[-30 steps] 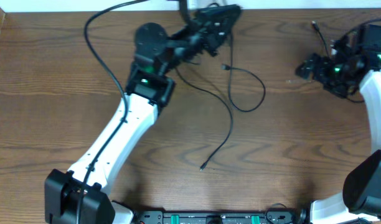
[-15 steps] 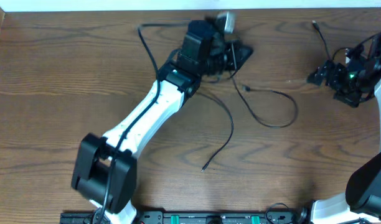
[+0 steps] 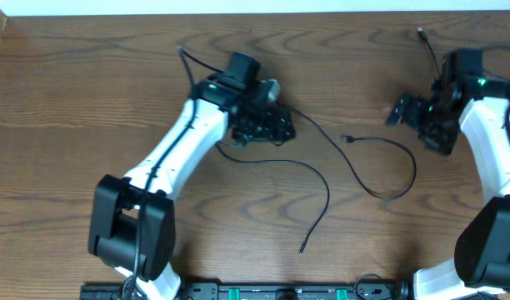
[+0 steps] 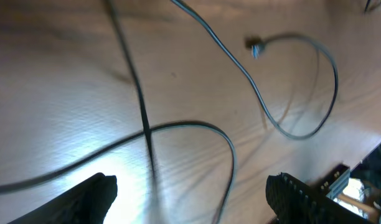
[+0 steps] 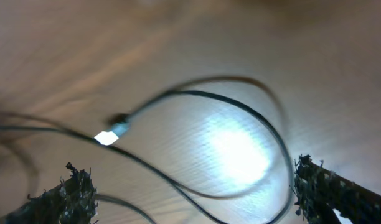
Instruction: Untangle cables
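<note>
Closest to the arm bases: free plug end point(image 3: 302, 248) of the long black cable point(image 3: 320, 171), lying on the wooden table point(image 3: 72, 108), well apart from both grippers. From there, running away up the table, bending left in a broad arc and passing under the left gripper point(image 4: 192, 186). From the left wrist: fingers point(image 4: 91, 199) set wide apart, gripping nothing. Same arc lying on the wood in the gap between them, crossed by a blurred dark cord point(image 4: 137, 93); cable or arm wire, impossible to tell.

Further out and to the right: looped black cable point(image 3: 397, 193), starting just beside the left gripper, slanting toward the right arm, curling round in an open loop and ending in a small plug point(image 3: 347, 139) pointing back left. Between the two grippers, held by neither. Small white piece point(image 3: 272, 86) touching or just beside the left gripper's far side; too small to call a cable end with any certainty.

Beyond the loop: right gripper point(image 5: 193, 180), jaws spread wide, empty, hanging over the loop's curve, with a pale plug tip point(image 5: 106, 137) below and left of the gap. Blurred view there; height above the wood not to be told.

Farthest: third thin black cable point(image 3: 432, 52) toward the far right, its plug end point(image 3: 421, 32) near the table's back edge, the other end disappearing behind the right arm.
</note>
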Robot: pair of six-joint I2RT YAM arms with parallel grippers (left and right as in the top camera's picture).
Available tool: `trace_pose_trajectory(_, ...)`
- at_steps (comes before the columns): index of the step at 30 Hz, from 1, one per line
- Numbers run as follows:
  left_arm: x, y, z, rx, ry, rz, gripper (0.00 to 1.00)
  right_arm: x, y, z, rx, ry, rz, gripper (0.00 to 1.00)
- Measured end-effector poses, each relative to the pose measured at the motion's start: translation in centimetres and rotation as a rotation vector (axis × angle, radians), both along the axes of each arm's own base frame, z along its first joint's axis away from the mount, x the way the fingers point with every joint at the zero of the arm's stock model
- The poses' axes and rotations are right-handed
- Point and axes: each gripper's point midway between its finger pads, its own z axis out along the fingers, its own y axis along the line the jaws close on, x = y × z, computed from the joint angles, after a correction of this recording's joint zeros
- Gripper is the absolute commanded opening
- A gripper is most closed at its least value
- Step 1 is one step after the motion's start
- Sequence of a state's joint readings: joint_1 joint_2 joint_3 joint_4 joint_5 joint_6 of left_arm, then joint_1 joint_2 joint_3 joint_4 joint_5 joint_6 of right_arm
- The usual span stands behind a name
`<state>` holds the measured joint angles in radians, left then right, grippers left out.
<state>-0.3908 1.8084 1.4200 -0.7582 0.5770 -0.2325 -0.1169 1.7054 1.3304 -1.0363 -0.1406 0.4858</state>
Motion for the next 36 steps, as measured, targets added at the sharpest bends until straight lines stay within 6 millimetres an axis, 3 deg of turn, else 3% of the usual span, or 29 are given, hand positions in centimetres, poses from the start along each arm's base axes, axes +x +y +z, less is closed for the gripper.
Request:
trace_pose_trajectory(4, 1.8, 2.9, 1.7, -0.013, -0.059, 0.06, 0.84, -3.6, -0.2, -3.7, -0.014, 0.131, -0.082, 0.99)
trace_pose_trajectory(6, 2.4, 4.2, 2.7, -0.02, -0.084, 0.095, 0.84, -5.0, -0.1, -4.9, -0.013, 0.176, -0.094, 0.86)
trace_pose_trajectory(8, 3.0, 5.5, 3.4, -0.023, -0.104, 0.127, 0.84, -5.8, 0.1, -5.5, -0.007, 0.201, -0.101, 0.62)
trace_pose_trajectory(10, 3.4, 6.5, 3.5, -0.023, -0.107, 0.153, 0.84, -7.1, 0.7, -6.7, 0.023, 0.234, -0.11, 0.04)
trace_pose_trajectory(11, 3.6, 6.8, 3.5, -0.022, -0.107, 0.162, 0.84, -7.3, 1.0, -7.2, 0.041, 0.234, -0.107, 0.01)
trace_pose_trajectory(15, 4.1, 7.8, 3.5, -0.023, -0.112, 0.189, 0.85, -6.1, 2.5, -7.8, 0.129, 0.161, -0.052, 0.01)
trace_pose_trajectory(16, 4.3, 8.2, 3.6, -0.023, -0.115, 0.198, 0.92, -5.2, 3.0, -7.7, 0.157, 0.117, -0.018, 0.01)
trace_pose_trajectory(17, 4.6, 8.5, 3.7, -0.024, -0.122, 0.207, 0.93, -4.3, 3.6, -7.4, 0.189, 0.071, 0.017, 0.01)
trace_pose_trajectory(20, 5.4, 10.0, 4.5, -0.029, -0.158, 0.244, 0.95, -1.8, 5.8, -6.1, 0.311, -0.073, 0.137, 0.02)
trace_pose_trajectory(23, 5.7, 12.1, 7.4, -0.042, -0.239, 0.295, 0.95, 0.4, 9.3, -3.5, 0.432, -0.242, 0.3, 0.02)
trace_pose_trajectory(28, 5.3, 14.6, 11.8, -0.058, -0.361, 0.355, 0.96, 1.1, 14.9, 0.7, 0.45, -0.425, 0.538, 0.02)
trace_pose_trajectory(31, 5.3, 16.2, 12.6, -0.053, -0.383, 0.393, 0.96, 0.2, 19.2, 3.2, 0.401, -0.521, 0.693, 0.01)
trace_pose_trajectory(36, 5.6, 18.3, 12.7, -0.043, -0.385, 0.446, 0.96, -1.3, 25.3, 4.6, 0.202, -0.661, 0.944, 0.01)
